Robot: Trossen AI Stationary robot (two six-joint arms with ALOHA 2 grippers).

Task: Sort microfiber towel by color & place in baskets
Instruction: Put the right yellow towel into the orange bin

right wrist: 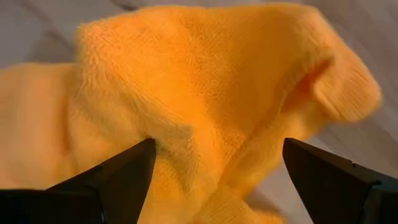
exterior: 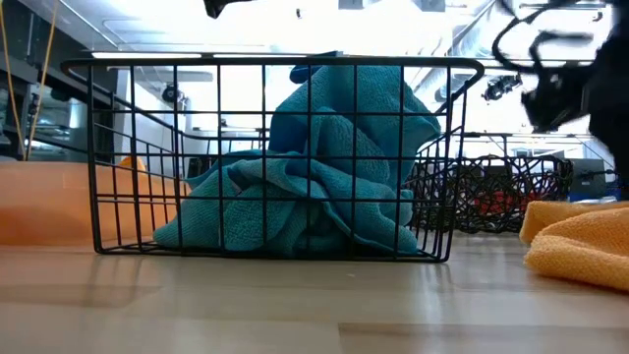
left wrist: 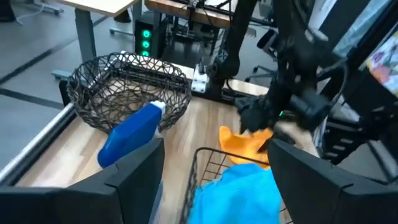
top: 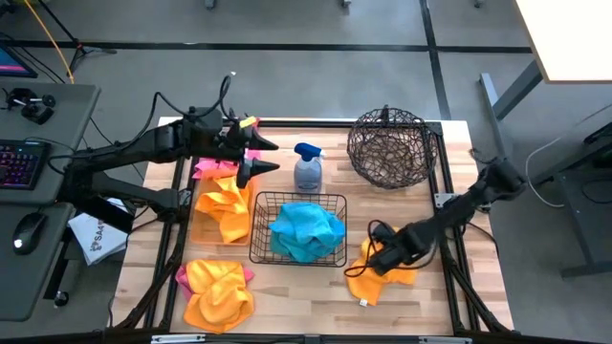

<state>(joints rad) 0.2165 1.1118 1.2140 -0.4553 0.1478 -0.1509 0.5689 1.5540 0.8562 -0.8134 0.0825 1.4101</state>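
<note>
An orange towel [top: 382, 272] lies on the worktop [top: 306, 301] at about 4 o'clock from the black wire basket [top: 298, 227]. The right tool [top: 381, 256] is down over it, fingers wide. Blue towels [top: 306, 229] fill the basket. The left tool [top: 270, 156], fingers wide, hangs at the basket's 11 o'clock.

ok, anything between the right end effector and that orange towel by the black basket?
Nothing visible. The right end effector hangs open directly over the orange towel, beside the black wire basket, fingers straddling the cloth. The left end effector waits near the spray bottle.
</note>
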